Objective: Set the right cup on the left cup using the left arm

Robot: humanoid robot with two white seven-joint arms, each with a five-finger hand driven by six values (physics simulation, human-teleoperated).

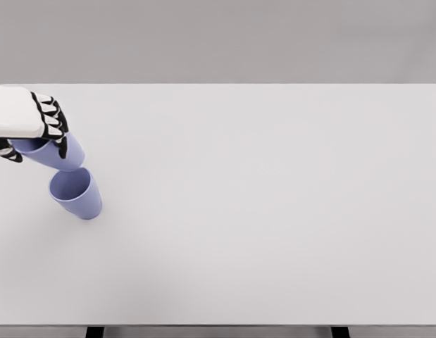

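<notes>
Two lavender-blue cups show at the far left of the head view. One cup [76,193] stands upright on the white table [260,204], its mouth open toward me. The other cup [54,152] is tilted and held just above and behind it, almost touching its rim. My left hand [36,137] is shut on this held cup, black-and-white fingers [54,123] wrapped over its top side and the thumb under its left end. The hand covers much of the held cup. My right arm does not show.
The table's left edge lies close to the cups and the hand. Two dark table legs [95,332] peek out below the front edge. A plain grey wall stands behind the table.
</notes>
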